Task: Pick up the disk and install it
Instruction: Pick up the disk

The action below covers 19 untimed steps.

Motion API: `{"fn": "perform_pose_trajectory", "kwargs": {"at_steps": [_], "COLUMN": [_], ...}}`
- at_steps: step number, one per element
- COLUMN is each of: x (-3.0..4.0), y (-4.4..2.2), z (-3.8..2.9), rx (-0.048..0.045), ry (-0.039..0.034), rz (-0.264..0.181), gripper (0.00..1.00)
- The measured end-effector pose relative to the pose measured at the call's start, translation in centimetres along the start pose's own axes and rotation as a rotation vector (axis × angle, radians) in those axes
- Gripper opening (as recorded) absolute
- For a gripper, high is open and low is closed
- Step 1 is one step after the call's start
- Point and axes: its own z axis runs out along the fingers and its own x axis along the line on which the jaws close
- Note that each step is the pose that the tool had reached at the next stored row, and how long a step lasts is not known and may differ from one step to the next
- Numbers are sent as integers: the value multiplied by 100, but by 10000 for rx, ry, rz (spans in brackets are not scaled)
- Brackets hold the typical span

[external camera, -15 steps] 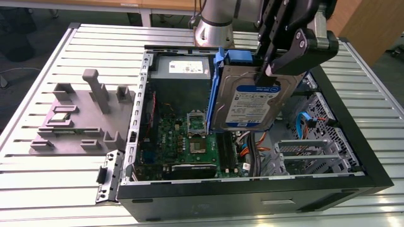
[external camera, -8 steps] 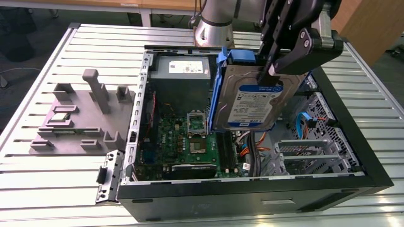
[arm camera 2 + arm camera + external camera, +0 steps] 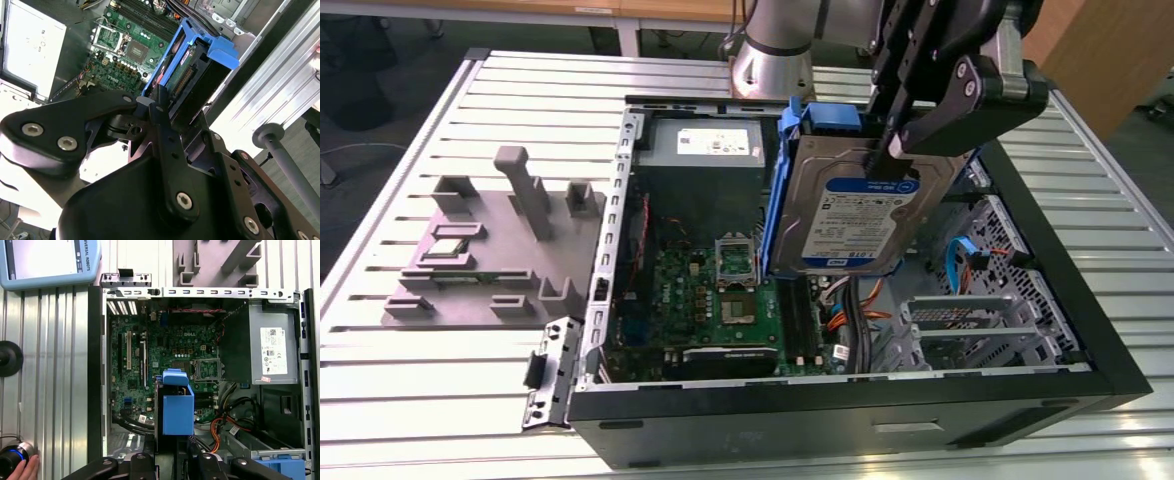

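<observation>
table: ribbed aluminium-profile tabletop [image 3: 427, 400], pale grey, evenly lit | far side: wooden desk edge [image 3: 520, 8] on a white leg [image 3: 630, 40] | far, exterior view's right: upright wood panel [image 3: 1101, 50] | floor [image 3: 400, 70]: dark at the exterior view's far left, grey at its right

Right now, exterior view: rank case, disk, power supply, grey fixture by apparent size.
1. case
2. grey fixture
3. disk, held up, likely nearer the camera, so unsure against the power supply
4. power supply
</observation>
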Motion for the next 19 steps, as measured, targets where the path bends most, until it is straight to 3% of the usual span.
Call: {"fn": "perform_pose_trajectory", "kwargs": {"at_steps": [9,15,19], "x": [-1,-4,-6], "y": [-45,-151,-256], "z": [-2,-9,-14], "rx": [0,-1,0], "ry": [0,1,0], "rz": [0,0,-1], "gripper": [35,35,35]}}
